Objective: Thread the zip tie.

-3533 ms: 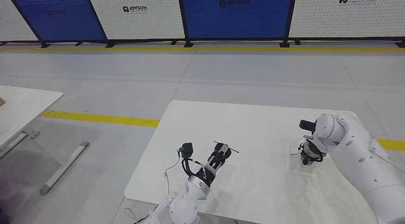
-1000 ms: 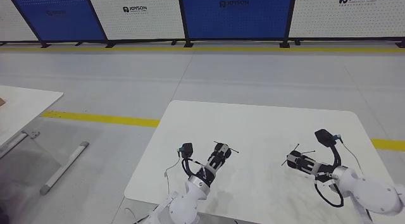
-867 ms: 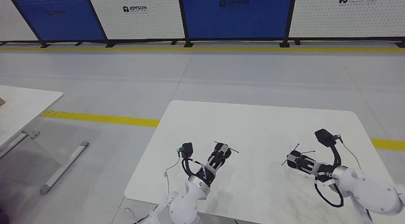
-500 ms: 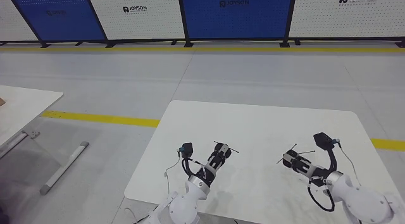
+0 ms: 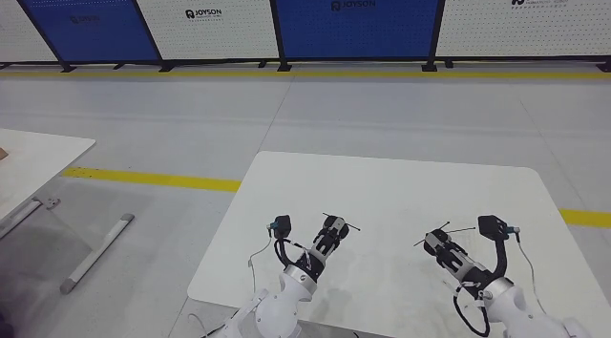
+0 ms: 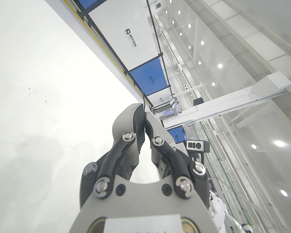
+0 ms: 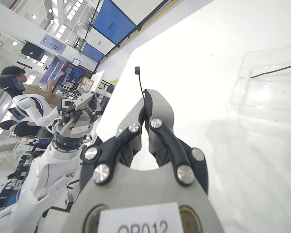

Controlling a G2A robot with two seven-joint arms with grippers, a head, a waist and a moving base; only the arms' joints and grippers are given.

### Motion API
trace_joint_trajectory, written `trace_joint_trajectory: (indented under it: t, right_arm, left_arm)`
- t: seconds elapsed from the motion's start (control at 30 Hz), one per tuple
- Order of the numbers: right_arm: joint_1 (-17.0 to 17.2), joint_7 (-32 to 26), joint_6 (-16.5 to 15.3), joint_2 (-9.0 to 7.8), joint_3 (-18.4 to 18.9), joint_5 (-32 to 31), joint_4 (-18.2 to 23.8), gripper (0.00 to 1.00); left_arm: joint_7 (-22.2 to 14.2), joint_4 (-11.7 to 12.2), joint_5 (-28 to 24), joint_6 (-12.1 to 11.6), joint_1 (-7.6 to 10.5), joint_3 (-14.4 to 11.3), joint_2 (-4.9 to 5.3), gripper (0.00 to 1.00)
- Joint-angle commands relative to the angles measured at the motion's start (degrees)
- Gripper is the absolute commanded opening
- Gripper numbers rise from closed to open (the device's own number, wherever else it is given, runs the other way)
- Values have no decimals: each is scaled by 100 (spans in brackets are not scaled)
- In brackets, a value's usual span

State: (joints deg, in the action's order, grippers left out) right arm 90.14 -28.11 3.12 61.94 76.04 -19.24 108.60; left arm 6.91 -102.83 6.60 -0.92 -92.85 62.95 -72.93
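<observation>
My left gripper (image 5: 336, 228) sits near the table's front edge, shut on a thin black zip tie (image 5: 344, 222) whose strap (image 6: 142, 96) sticks out past the tips (image 6: 144, 112). To its right, my right gripper (image 5: 431, 240) is shut on a second black zip tie (image 5: 444, 226). In the right wrist view that tie's square head (image 7: 137, 70) stands free beyond the closed gripper (image 7: 145, 98). The two grippers are apart, with bare table between them. The left gripper (image 7: 83, 104) also shows farther off in the right wrist view.
A clear plastic tray (image 7: 242, 73) lies on the white table (image 5: 382, 185) beside the right gripper, with another black zip tie (image 7: 271, 71) in it. The far half of the table is bare. Fence panels stand beyond a yellow floor line.
The right arm has swung down from the tray and carried its zip tie leftward, closer to the left gripper. The left arm has not moved.
</observation>
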Motion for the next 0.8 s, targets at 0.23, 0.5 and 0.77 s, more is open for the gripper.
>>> trace_joint_trajectory:
  t: [0.23,0.5,0.77]
  right_arm:
    - [0,0,0,0,0,0,0,0]
    - [0,0,0,0,0,0,0,0]
    - [-33,504,-285,101,-302,578,-114,0]
  left_arm:
    - [-263,58,592,574,345,-544,-66,0]
    - [-290,55,499,577,364,-568,-76,0]
    - [98,26,311,379,307,-662,-126,0]
